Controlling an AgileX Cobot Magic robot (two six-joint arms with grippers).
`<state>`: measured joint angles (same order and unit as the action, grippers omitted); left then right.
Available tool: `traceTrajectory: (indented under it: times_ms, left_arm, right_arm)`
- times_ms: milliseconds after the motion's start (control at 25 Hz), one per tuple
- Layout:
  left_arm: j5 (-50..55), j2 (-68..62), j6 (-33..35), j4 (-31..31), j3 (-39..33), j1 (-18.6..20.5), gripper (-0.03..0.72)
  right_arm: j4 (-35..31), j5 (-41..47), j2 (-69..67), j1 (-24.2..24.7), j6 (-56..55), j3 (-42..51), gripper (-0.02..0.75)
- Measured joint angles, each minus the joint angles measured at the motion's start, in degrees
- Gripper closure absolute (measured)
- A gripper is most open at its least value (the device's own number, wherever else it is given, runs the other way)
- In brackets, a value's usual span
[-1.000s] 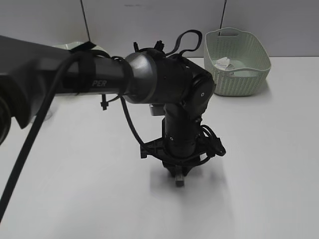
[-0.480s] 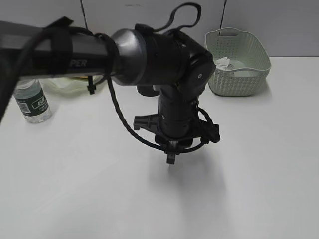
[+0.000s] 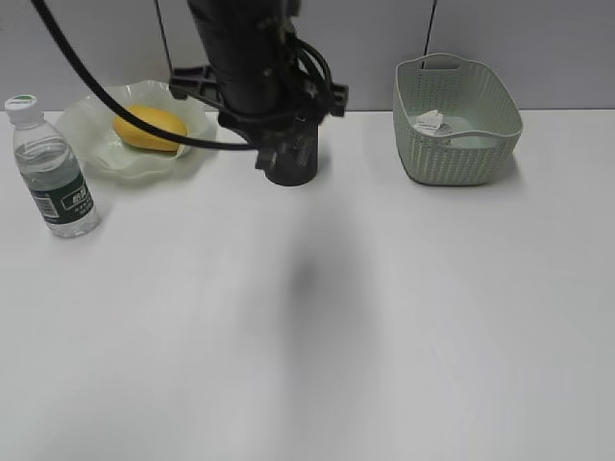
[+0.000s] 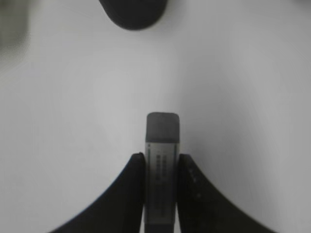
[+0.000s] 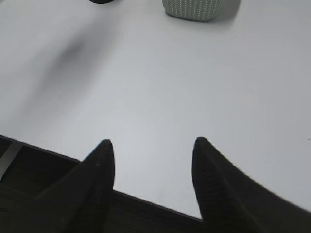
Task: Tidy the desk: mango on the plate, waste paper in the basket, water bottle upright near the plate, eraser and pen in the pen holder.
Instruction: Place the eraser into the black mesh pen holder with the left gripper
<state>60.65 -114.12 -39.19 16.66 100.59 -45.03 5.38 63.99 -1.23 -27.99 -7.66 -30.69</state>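
My left gripper [image 4: 162, 156] is shut on the eraser [image 4: 163, 145], a grey block with a printed sleeve that sticks out past the fingertips above the white desk [image 3: 317, 336]. In the exterior view the left arm [image 3: 255, 72] hangs at the back, right over the black pen holder [image 3: 293, 165], and hides part of it. The mango [image 3: 149, 127] lies on the wavy green plate [image 3: 96, 158]. The water bottle [image 3: 53, 168] stands upright left of the plate. The waste paper [image 3: 430, 120] lies in the basket [image 3: 459, 120]. My right gripper [image 5: 153, 143] is open and empty. The pen is out of view.
The right gripper hovers over the desk's near edge [image 5: 146, 201], with a dark drop below it. A grey wall runs behind the desk. The basket's base [image 5: 193, 8] shows far ahead in the right wrist view.
The left arm has risen from mid-desk and swung back to above the pen holder with the eraser between its jaws. It no longer hides the bottle, plate and mango.
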Motion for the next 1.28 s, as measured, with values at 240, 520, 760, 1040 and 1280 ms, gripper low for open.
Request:
traceTrajectory:
  times_ms: [240, 520, 760, 1040, 1280]
  left_arm:
    - [-7.9, 3.1, 7.1, -5.2, 0.0, 9.4, 0.533]
    - [-25.0, 3.0, 14.2, -11.7, 0.0, 14.2, 0.533]
    - [-37.5, -0.4, 15.3, -13.2, 0.0, 14.1, 0.533]
    - [-44.8, -6.8, 15.5, -13.2, 0.0, 14.1, 0.531]
    - [-48.7, -10.9, 15.5, -11.9, 0.0, 14.1, 0.515]
  right_arm:
    - [0.0, 0.0, 0.0, 0.0, 0.0, 0.0, 0.323]
    - [0.0, 0.0, 0.0, 0.0, 0.0, 0.0, 0.323]
    - [0.0, 0.0, 0.0, 0.0, 0.0, 0.0, 0.323]
    - [0.0, 0.0, 0.0, 0.0, 0.0, 0.0, 0.323]
    - [0.0, -0.1, 0.0, 0.0, 0.0, 0.0, 0.323]
